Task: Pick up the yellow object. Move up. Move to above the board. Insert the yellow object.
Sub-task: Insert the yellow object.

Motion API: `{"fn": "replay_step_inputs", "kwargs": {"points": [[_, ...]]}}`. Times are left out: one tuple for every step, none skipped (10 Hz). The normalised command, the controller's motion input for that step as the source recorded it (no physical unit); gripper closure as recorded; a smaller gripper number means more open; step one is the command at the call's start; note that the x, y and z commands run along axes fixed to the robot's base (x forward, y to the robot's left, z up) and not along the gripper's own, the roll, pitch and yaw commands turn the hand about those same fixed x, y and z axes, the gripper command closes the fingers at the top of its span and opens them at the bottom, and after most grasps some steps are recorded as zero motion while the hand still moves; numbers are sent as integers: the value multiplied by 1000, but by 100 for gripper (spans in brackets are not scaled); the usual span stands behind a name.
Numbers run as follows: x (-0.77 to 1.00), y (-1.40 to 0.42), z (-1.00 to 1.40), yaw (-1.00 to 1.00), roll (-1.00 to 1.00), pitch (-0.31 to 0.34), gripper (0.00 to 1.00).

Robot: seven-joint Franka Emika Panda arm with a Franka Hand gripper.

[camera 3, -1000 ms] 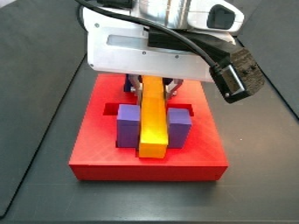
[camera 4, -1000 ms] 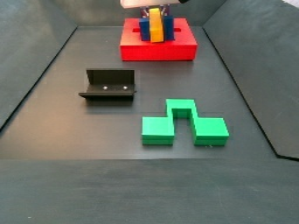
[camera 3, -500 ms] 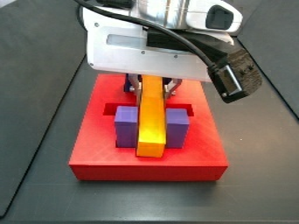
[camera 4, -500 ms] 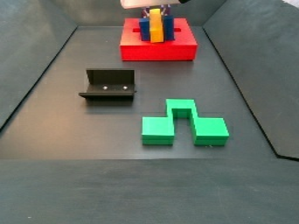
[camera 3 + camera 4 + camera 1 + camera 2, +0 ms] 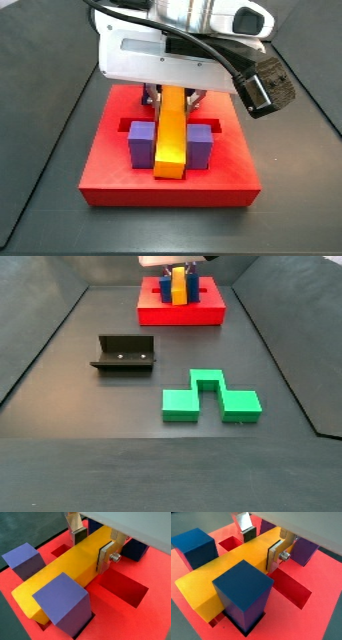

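The yellow object is a long yellow-orange bar lying between two purple posts on the red board. It runs across the board's slot. In both wrist views the bar passes between upright posts, low over the board. My gripper is shut on the bar's far half, one silver finger flat against its side. In a side view the gripper and bar are over the board at the far end of the floor.
The dark fixture stands mid-floor, left of centre. A green notched block lies nearer the front. The wrist's black camera and cable hang out to the right above the board. Open cut-out slots lie beside the bar.
The bar has stayed at the same height between the posts with the gripper still on it. The bar, gripper and posts have shifted slightly sideways.
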Motion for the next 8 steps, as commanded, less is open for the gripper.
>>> {"fn": "replay_step_inputs", "kwargs": {"points": [[-6,-126,-231,0,139,0,100],[-6,-111,-306,0,109,0,100],[-46,-86,-346,0,43,0,100],[-40,-106,-274,0,56,0,100],[-43,-31,-123,0,127,0,100],[0,0,-140,34,66,0,100],[0,0,-203,103,70,0,100],[0,0,-231,86,56,0,100]]}}
